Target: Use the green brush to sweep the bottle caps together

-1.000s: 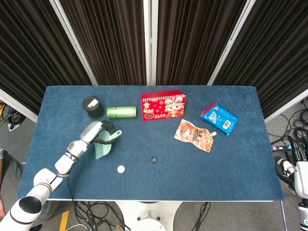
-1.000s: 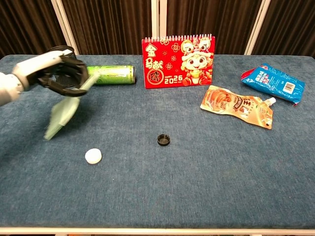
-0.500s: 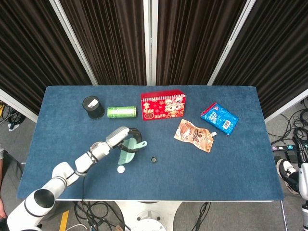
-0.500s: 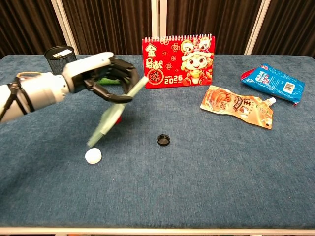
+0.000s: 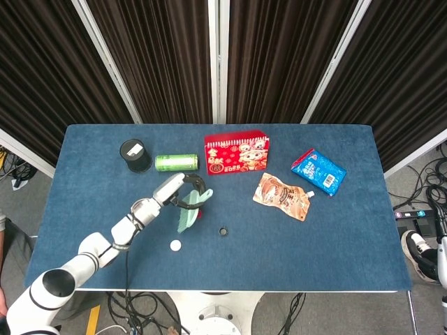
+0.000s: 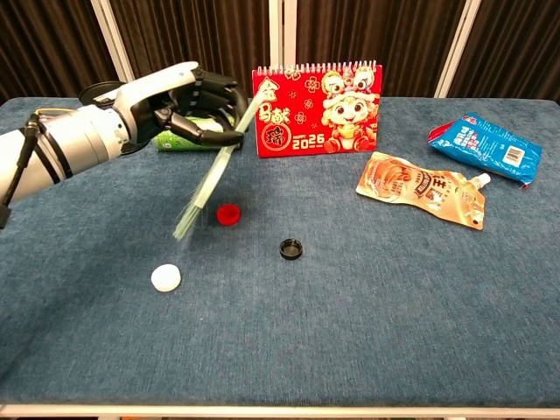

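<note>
From the head view, your left hand (image 5: 183, 195) grips the green brush (image 5: 187, 218), bristles pointing toward 6 o'clock, with the white cap (image 5: 175, 245) beyond them and the black cap (image 5: 223, 231) at its 2 o'clock

From the chest view, a red cap (image 6: 228, 214) lies just beside the bristles; lower them onto the table (image 6: 394, 324) on its far side and drag gently toward the black cap (image 6: 292, 248)

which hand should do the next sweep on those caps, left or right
Left. The left hand already holds the green brush, its bristles hanging over the table between the white cap and red cap, with the black cap nearby. The right hand is partly in view at the head view's right edge.
</note>
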### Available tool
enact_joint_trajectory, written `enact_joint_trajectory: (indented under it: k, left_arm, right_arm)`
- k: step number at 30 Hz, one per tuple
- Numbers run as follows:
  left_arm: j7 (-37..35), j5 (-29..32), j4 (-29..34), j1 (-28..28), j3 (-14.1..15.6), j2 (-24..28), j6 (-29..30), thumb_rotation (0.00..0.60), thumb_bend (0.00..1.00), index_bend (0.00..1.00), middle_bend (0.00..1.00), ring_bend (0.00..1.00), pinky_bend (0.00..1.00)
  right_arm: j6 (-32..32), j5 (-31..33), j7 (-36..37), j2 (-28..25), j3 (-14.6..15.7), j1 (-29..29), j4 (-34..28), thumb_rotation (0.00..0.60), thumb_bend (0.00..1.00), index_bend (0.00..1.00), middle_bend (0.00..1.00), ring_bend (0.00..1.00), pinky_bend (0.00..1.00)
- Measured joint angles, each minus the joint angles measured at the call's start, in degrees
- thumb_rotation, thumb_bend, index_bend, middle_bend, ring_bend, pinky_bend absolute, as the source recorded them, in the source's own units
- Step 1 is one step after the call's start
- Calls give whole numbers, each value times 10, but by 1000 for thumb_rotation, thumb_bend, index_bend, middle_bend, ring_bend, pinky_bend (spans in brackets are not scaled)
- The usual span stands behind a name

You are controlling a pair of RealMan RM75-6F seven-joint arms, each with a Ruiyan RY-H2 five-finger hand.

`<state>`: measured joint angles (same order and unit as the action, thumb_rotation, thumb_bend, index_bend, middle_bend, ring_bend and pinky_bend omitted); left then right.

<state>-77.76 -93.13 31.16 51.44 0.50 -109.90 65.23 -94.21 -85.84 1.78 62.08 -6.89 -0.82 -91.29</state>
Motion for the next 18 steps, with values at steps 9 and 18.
enact_joint_trajectory:
  k: [9, 18]
  left_arm:
    - [-20, -2, -11, 23, 2, -32, -35, 600, 382, 560, 591, 384, 428]
    - [-33, -31, 13, 51, 16, -44, -18, 600, 382, 560, 591, 385, 428]
  right_arm:
    - [4, 4, -3, 1, -1, 1, -1, 600, 225, 17, 163, 0, 0]
    - [2, 8, -1, 1, -1, -3, 0, 600, 226, 17, 163, 0, 0]
